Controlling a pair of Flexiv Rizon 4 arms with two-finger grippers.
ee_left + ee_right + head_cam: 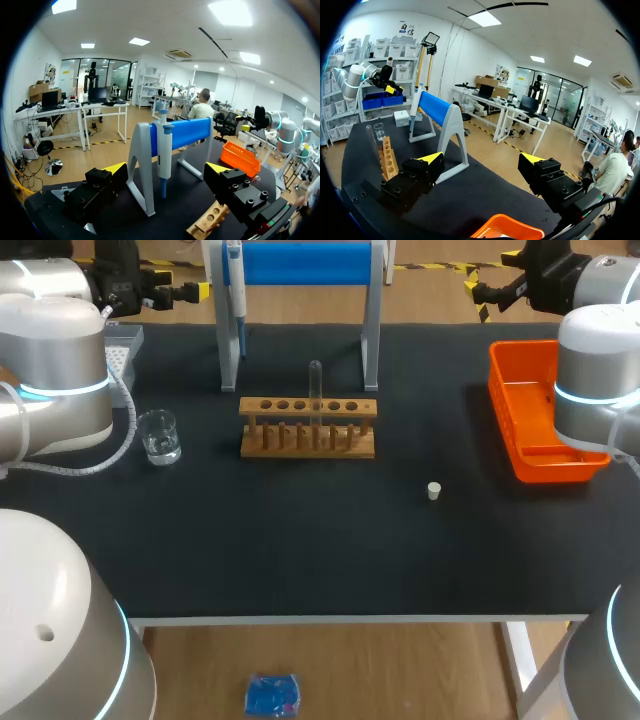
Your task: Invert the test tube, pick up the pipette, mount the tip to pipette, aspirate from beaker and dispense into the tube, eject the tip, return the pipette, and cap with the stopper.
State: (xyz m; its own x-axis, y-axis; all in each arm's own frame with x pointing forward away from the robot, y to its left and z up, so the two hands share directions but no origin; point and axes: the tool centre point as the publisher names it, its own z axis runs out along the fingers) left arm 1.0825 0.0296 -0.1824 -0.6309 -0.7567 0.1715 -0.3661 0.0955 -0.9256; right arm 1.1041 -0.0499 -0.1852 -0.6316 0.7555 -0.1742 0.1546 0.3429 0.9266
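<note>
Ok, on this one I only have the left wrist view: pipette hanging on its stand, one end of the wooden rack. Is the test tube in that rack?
Observer: Yes. The head view shows the test tube upright in a middle hole of the rack.
Operator: What else is out there?
Observer: A small white stopper lies loose on the table, between the rack and the orange bin.
Operator: And left of the rack?
Observer: A glass beaker with clear liquid stands there, apart from the rack.
</note>
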